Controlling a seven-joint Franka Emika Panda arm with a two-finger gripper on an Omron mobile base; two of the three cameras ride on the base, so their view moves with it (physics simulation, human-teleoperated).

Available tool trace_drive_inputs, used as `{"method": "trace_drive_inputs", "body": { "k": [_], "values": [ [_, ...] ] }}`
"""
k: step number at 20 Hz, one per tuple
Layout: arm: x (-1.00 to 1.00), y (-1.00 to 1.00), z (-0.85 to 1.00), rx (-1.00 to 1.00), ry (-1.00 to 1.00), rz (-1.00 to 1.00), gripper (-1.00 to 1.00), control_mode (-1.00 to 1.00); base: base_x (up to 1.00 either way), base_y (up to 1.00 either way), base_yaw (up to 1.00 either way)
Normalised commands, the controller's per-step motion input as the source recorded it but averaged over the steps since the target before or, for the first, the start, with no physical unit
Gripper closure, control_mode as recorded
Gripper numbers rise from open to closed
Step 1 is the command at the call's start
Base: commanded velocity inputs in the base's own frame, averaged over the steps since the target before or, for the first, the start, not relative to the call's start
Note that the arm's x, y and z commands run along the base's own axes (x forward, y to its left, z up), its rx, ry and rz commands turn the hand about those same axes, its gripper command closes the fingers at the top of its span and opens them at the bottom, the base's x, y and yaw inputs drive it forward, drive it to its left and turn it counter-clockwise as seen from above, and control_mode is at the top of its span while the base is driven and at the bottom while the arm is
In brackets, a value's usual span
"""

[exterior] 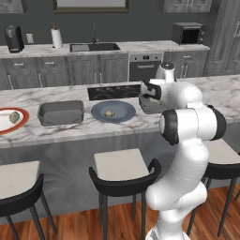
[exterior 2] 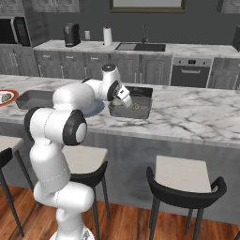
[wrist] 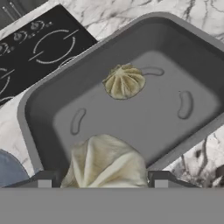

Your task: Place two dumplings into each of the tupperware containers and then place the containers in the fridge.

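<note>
My gripper (wrist: 105,180) hangs over the right tupperware container (wrist: 30,109), shut on a pale folded dumpling (wrist: 105,162) held between its fingertips. A second dumpling (wrist: 124,81) lies on that tub's floor. From the base views, the gripper (exterior 2: 125,101) sits just above the same container (exterior 2: 140,112), which stands on the marble counter. The other container (exterior: 61,112) stands further left and looks empty. One dumpling (exterior: 109,113) rests on the round blue-grey plate (exterior: 124,112), and another (exterior: 14,117) lies on the red-rimmed plate (exterior: 21,125). The fridge is out of view.
A black cooktop (exterior: 112,91) lies just behind the tubs. Stools (exterior: 123,171) stand along the counter's near edge. The back counter carries a sink (exterior: 93,47), a paper towel roll (exterior: 56,37), a coffee machine (exterior: 14,38) and a microwave (exterior: 187,33).
</note>
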Motion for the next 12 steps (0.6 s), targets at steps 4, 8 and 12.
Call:
{"method": "trace_drive_inputs", "body": {
  "k": [4, 8, 12],
  "values": [
    [0.79, -0.44, 0.0, 0.0, 0.05, 0.0, 1.0, -1.0, 0.0, 0.0, 0.0],
    [0.34, -0.2, -0.14, -0.03, 0.03, 0.0, 1.0, -1.0, 0.0, 0.0, 0.0],
    [0.13, -0.02, -0.33, -0.1, 0.01, 0.0, 1.0, -1.0, 0.0, 0.0, 0.0]
  ]
}}
